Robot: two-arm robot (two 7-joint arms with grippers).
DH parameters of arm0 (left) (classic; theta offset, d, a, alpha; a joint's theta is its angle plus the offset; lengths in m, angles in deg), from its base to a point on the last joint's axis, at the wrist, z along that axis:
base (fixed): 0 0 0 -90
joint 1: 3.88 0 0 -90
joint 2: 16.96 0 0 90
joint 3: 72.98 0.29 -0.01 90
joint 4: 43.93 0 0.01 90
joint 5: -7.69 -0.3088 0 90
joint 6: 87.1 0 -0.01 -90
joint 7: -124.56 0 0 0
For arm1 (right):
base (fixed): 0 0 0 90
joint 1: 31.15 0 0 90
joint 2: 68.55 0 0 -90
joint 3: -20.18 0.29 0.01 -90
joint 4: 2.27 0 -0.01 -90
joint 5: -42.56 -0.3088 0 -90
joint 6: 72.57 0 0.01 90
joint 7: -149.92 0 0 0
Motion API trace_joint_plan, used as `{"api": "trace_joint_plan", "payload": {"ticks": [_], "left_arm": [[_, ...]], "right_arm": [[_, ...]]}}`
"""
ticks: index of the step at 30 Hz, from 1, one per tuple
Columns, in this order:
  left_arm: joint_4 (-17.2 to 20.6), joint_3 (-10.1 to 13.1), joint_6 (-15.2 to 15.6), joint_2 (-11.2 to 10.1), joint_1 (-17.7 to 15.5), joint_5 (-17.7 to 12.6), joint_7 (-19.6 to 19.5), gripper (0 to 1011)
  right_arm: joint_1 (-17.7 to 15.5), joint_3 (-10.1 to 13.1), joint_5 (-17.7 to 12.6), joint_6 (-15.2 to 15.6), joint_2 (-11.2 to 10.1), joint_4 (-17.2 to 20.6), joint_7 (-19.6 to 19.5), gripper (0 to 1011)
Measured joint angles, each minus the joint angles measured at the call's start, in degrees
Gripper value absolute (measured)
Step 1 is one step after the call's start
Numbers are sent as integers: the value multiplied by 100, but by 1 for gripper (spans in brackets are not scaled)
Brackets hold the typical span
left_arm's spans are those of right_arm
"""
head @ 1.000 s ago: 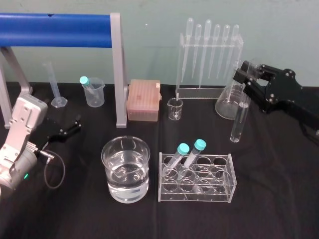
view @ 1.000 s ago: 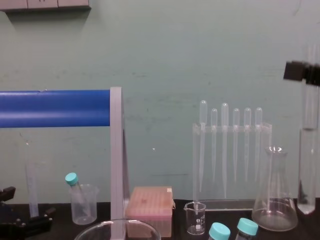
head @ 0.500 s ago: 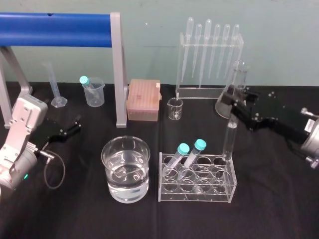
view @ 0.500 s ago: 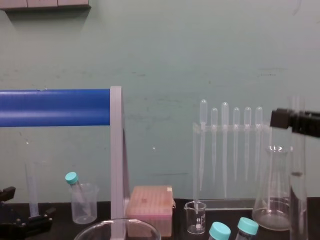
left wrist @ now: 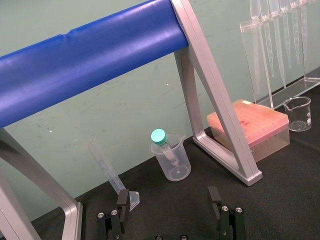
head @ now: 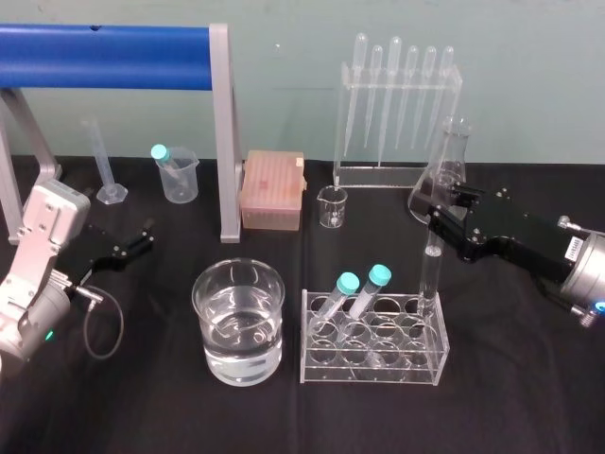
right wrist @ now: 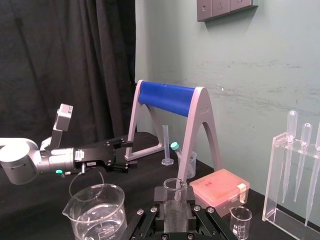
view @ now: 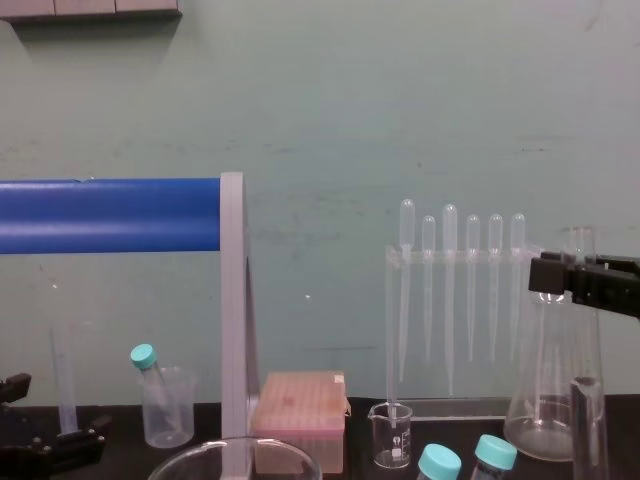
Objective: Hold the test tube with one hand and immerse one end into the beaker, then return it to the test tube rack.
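Observation:
The test tube [head: 431,274] is held upright with its lower end going into a back right hole of the clear test tube rack [head: 371,367]. My right gripper [head: 436,225] is shut on the tube's upper part. In the right wrist view the tube's rim [right wrist: 175,186] sits between the black fingers [right wrist: 156,212]. The chest view has the right gripper [view: 572,276] around the tube [view: 586,400] at the right edge. The wide beaker [head: 238,320], part filled with clear liquid, stands left of the rack. My left gripper [left wrist: 167,210] is open and parked at the far left [head: 132,244].
Two teal-capped tubes [head: 357,288] lean in the rack's left holes. Behind stand a conical flask [head: 444,184], a pipette stand [head: 397,104], a small beaker [head: 332,206], a pink tip box [head: 273,189], a plastic beaker [head: 177,175], a graduated cylinder [head: 106,170] and a blue-barred frame [head: 113,45].
My right gripper has come down and forward from beside the flask with the test tube. The tube's lower end is now going into the rack. The left arm has not moved.

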Motion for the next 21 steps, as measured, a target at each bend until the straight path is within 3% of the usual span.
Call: {"api": "trace_joint_plan", "payload": {"ticks": [10,21], "left_arm": [[0,0,0,0,0,0,0,1000],[0,0,0,0,0,0,0,1000]], "right_arm": [[203,-159,171,-165,149,-332,208,228],[357,-398,406,-133,213,-583,342,228]]}}
